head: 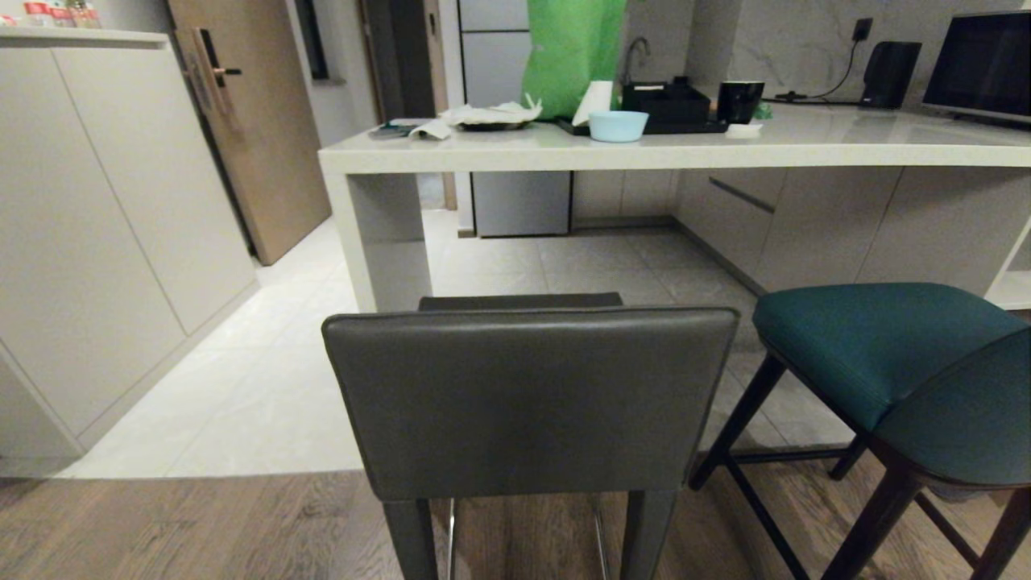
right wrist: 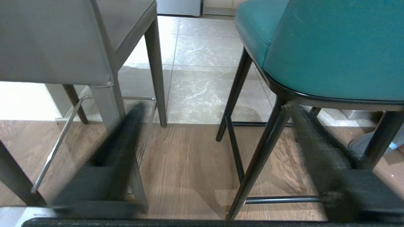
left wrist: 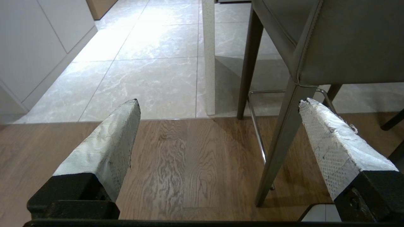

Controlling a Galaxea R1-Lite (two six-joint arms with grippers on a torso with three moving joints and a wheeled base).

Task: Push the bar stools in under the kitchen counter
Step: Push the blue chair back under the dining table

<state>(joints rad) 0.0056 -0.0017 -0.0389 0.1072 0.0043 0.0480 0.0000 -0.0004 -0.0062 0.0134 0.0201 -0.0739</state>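
So the kitchen counter (head: pixel 676 149) is the big thing here, a pale stone surface with a blue bowl (head: pixel 618 126) and a green bag (head: pixel 572 52) on top. The grey stool (head: pixel 527 403) sits out from the counter's end panel, its back on the wood floor side, not tucked under. The teal stool (head: pixel 894 354) stands just beside it, angled, also clear of the counter. Left gripper (left wrist: pixel 217 105) hangs low behind the grey stool, fingers spread wide, holding nothing. Right gripper (right wrist: pixel 214 107) sits low between the two stools, fingers blurred but apart, empty.
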